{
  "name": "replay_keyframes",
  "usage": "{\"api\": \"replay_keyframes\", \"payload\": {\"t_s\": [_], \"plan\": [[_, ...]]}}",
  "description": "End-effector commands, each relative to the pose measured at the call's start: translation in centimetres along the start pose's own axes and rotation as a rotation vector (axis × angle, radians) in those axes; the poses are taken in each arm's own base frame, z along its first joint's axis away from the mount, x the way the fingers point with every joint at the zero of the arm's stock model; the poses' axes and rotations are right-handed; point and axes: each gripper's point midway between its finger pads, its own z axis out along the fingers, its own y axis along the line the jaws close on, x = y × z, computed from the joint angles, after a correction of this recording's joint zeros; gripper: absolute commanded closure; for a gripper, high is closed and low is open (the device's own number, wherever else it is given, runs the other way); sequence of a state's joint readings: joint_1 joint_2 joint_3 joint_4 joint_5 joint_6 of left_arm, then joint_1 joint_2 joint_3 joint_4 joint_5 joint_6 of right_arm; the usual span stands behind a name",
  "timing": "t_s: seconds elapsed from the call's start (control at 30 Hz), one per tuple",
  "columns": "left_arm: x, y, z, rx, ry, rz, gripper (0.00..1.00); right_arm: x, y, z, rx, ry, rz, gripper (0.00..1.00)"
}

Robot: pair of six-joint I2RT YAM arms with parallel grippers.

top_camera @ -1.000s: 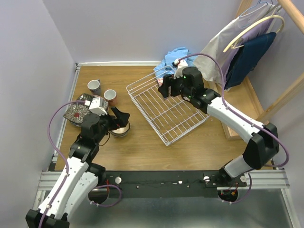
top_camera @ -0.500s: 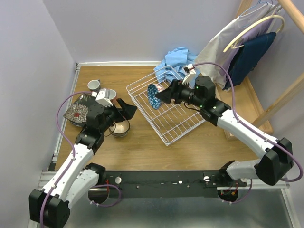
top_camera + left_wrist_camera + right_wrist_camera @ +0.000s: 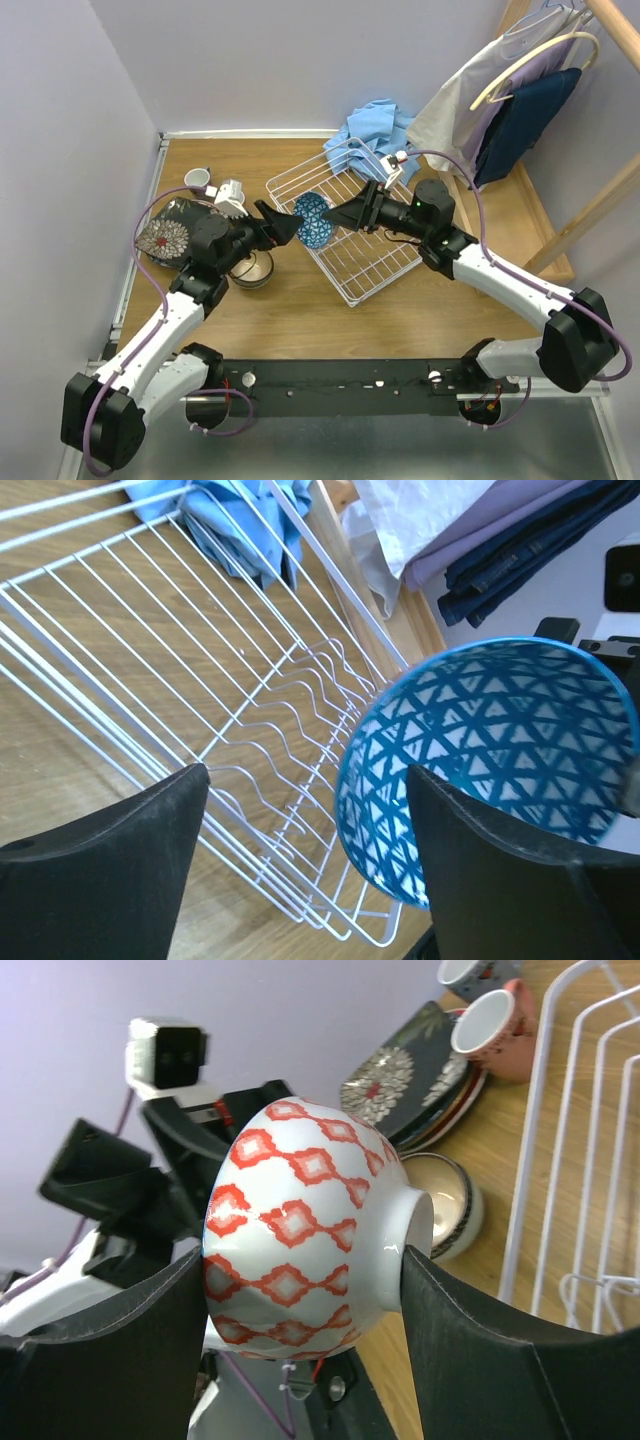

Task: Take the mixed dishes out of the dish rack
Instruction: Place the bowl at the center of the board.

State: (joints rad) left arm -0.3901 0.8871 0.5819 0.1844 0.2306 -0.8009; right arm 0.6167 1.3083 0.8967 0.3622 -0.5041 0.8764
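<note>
Bowl [image 3: 490,770] — blue-triangled, red-diamonded, perhaps ceramic

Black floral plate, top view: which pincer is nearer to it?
Left. The left pincer hangs to the right of the black floral plate; the right pincer, holding a patterned bowl, is farther right, over the dish rack.

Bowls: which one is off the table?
The blue-patterned bowl with red diamonds outside, gripped by the right tool; the brown bowl sits on the table.

Pale lilac walls [image 3: 300,60]. Wooden table [image 3: 300,315]. Wooden clothes rack [image 3: 617,32] right, garments [image 3: 525,110] hanging; blue cloth [image 3: 372,125] beside.
</note>
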Motion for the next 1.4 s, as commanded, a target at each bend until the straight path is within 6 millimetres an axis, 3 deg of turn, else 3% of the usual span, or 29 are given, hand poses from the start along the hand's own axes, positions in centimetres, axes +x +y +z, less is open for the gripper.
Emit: {"api": "replay_keyframes", "payload": {"t_s": [0.0, 0.13, 0.23, 0.27, 0.37, 0.43, 0.67, 0.73, 0.8, 0.87, 0.93, 1.13, 1.37], "plan": [[0.6, -1.8, 0.9, 0.07, 0.013, -0.047, 0.16, -1.0, 4.2, -0.5, -0.195, -0.023, -0.017, 0.6], [1.3, -2.0, 1.5, 0.08, 0.028, -0.074, 0.31, -0.4, 4.3, -0.6, -0.218, -0.006, 0.001, 0.59], [1.0, -2.4, 1.3, 0.095, 0.005, -0.087, 0.58, -0.2, 4.1, -0.7, -0.213, -0.005, 0.003, 0.59], [1.0, -2.5, 1.1, 0.094, 0.002, -0.095, 0.77, -0.1, 3.9, -0.7, -0.207, -0.005, 0.002, 0.57], [0.5, -2.4, 0.6, 0.077, -0.017, -0.085, 1.0, 0.0, 3.5, -0.9, -0.187, -0.007, -0.009, 0.54], [0.5, -1.9, 0.0, 0.049, -0.023, -0.078, 1.0, 0.3, 2.8, -0.8, -0.158, -0.002, -0.017, 0.49], [-0.2, 0.3, -2.4, -0.114, -0.054, -0.024, 1.0, -0.2, 1.8, -1.1, -0.072, -0.01, -0.1, 0.06], [0.0, 1.3, -3.8, -0.197, -0.019, -0.005, 1.0, -0.3, 1.0, -1.2, -0.021, -0.01, -0.135, 0.01], [-1.5, 2.0, -4.8, -0.288, -0.059, 0.014, 1.0, -0.6, 0.4, -1.4, 0.032, -0.008, -0.151, 0.0], [-1.0, 3.6, -6.3, -0.394, -0.022, 0.039, 1.0, -1.2, -0.5, -1.6, 0.09, -0.029, -0.207, 0.0], [-2.0, 4.5, -7.5, -0.488, -0.036, 0.056, 1.0, -1.7, -1.6, -2.1, 0.167, -0.033, -0.256, 0.0], [-0.5, 8.5, -11.4, -0.794, 0.114, 0.112, 1.0, -2.0, -4.4, -3.6, 0.345, 0.009, -0.365, 0.0], [1.1, 10.9, -11.3, -0.927, 0.212, 0.115, 1.0, -1.8, -5.3, -4.5, 0.393, 0.023, -0.408, 0.0]]}}
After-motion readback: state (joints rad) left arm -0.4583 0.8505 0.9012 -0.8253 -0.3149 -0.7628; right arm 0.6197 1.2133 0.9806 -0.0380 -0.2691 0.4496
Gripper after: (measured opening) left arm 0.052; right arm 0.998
